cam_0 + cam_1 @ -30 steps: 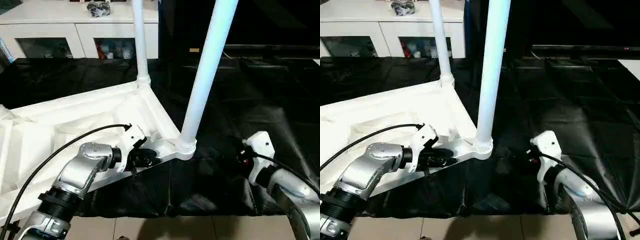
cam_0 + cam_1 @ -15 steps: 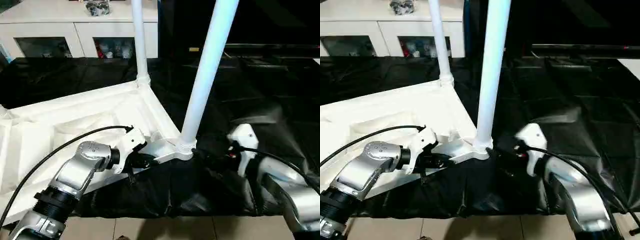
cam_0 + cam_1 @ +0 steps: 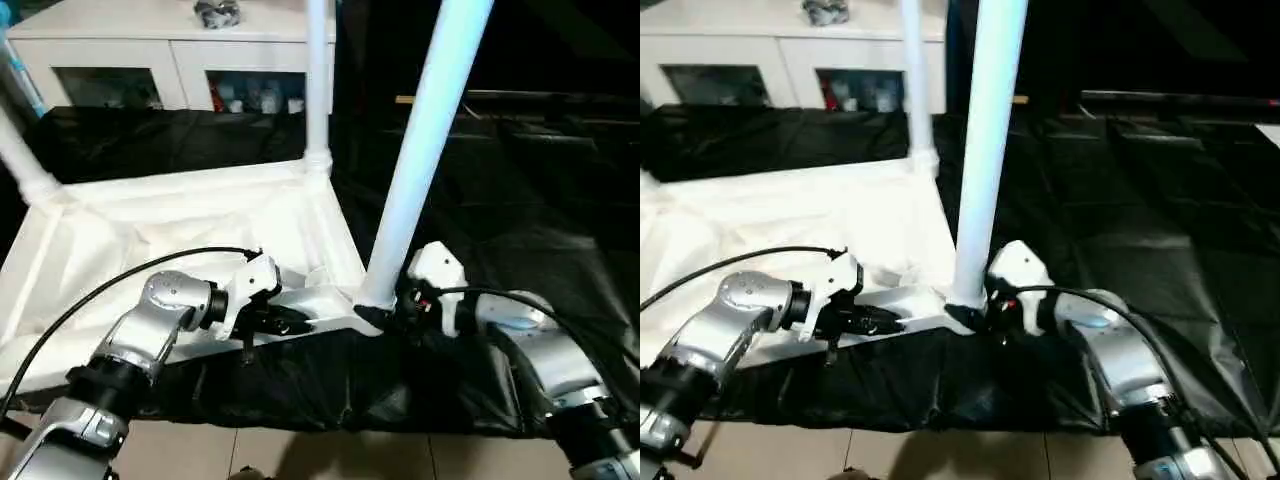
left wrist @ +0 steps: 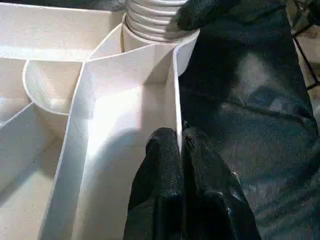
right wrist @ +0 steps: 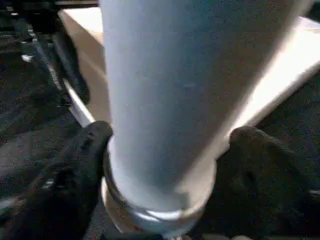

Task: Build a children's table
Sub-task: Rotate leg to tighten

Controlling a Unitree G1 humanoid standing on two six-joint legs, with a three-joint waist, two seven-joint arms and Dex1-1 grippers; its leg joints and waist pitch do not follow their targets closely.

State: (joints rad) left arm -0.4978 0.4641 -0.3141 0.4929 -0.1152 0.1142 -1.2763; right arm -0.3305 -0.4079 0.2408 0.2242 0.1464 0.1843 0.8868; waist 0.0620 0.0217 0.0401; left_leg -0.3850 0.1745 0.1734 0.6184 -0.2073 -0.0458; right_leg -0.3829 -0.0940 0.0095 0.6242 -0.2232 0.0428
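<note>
- The children's table [image 3: 200, 215] lies upside down on the black-sheeted surface [image 3: 520, 200], its ribbed white underside facing up, near the surface's front edge.
- Three white tubular legs stand up from its corner sockets — the near leg [image 3: 425, 150] rises tall from the front right corner, the far leg [image 3: 318, 90] from the back right corner, and a third leg [image 3: 22, 155] leans at the back left corner.
- The left gripper [image 4: 181, 145] sits at the table's front rim, just left of the near leg's socket. Its two black fingers [image 4: 162, 165] are pinched together on the thin upright wall of the rim, one finger on each side of it.
- The right gripper [image 5: 165, 145] is at the foot of the near leg, just above the ribbed socket collar. Its fingers [image 5: 75, 165] stand wide, one on either side of the tube; whether they press on it cannot be told.
- Both silver forearms reach in from the bottom, a black cable arching over each.
- Behind the surface stands a white cabinet [image 3: 150, 60] with glass doors, a small dark object on top.
- Pale floor tiles [image 3: 300, 455] show below the surface's front edge.
</note>
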